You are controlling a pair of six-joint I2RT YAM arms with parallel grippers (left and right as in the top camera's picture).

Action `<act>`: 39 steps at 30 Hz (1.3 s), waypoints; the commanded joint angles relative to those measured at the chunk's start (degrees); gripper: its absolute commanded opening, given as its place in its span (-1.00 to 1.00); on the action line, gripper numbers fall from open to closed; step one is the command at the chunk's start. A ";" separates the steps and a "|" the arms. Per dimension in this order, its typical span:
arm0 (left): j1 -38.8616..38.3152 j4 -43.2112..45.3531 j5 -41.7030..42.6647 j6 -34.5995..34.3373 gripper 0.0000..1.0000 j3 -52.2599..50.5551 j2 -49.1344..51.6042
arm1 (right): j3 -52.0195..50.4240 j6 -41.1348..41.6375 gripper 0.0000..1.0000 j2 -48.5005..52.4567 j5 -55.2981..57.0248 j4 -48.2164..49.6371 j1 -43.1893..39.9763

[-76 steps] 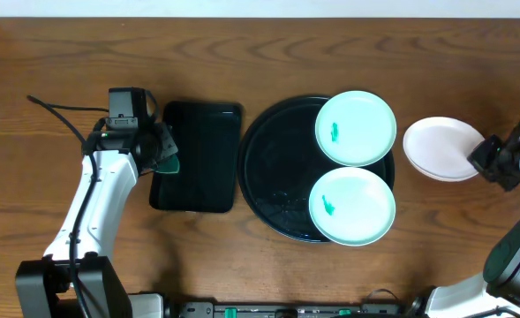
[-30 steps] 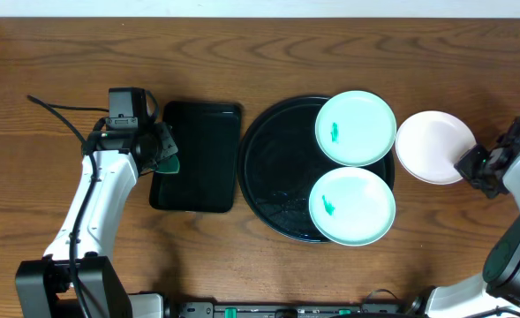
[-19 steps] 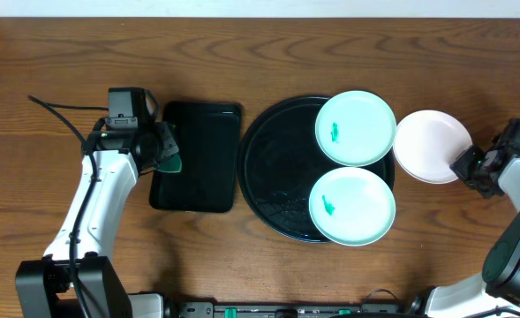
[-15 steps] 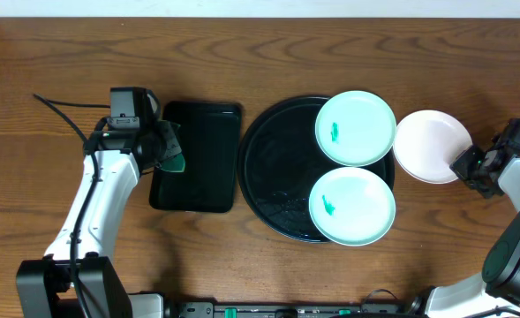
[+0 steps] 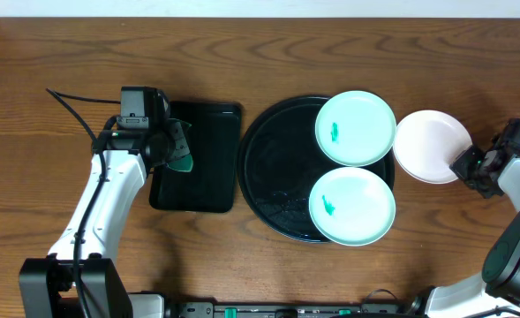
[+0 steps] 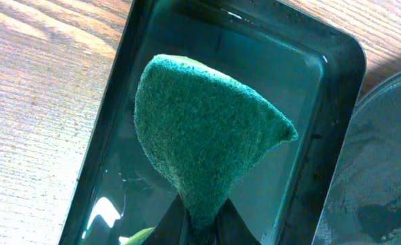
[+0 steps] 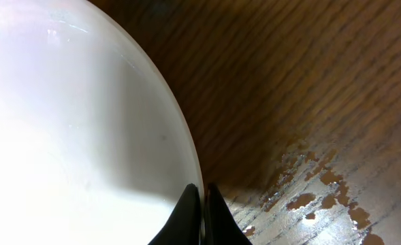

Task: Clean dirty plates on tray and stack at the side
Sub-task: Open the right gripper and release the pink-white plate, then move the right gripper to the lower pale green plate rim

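Overhead: the round black tray (image 5: 277, 168) sits mid-surface on the wooden surface (image 5: 65, 53). Two mint plates (image 5: 356, 128) lie on its right half, one at the far side and one at the near side (image 5: 351, 206), each with a small teal smear. The white plate (image 5: 432, 146) lies off the tray on the wood, just beside its right rim. The right jaws sit at that plate's right edge. The left jaws hang over the left edge of a smaller rectangular black tray (image 5: 207, 159), gripping a green sponge (image 5: 181, 157).

Left wrist: the jaws are clamped on the narrow lower end of the sponge (image 6: 207, 143), which fans out above the glossy rectangular tray (image 6: 323, 102). The round tray's rim (image 6: 384, 170) shows at the right.

Right wrist: the jaws are together, their tips meeting at the white plate's rim (image 7: 71, 136). Whether the rim is pinched between them cannot be told. Wet patches (image 7: 302, 197) mark the wood beside them.
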 commanded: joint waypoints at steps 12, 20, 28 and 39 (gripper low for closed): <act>-0.13 0.31 0.50 0.98 -0.84 -0.39 0.24 | -2.38 -0.63 -0.97 -0.87 0.04 4.13 1.88; -0.13 0.31 0.50 0.98 -0.84 -0.39 0.24 | -2.36 -2.19 0.04 -1.25 -0.02 0.96 1.68; -0.13 0.59 0.52 1.01 -0.84 -0.39 0.24 | 2.29 -7.30 0.20 -9.20 -2.23 -7.96 1.62; -0.13 0.50 0.52 0.98 -0.84 -0.39 0.24 | 4.74 -7.30 0.24 -21.59 -13.92 -25.86 5.90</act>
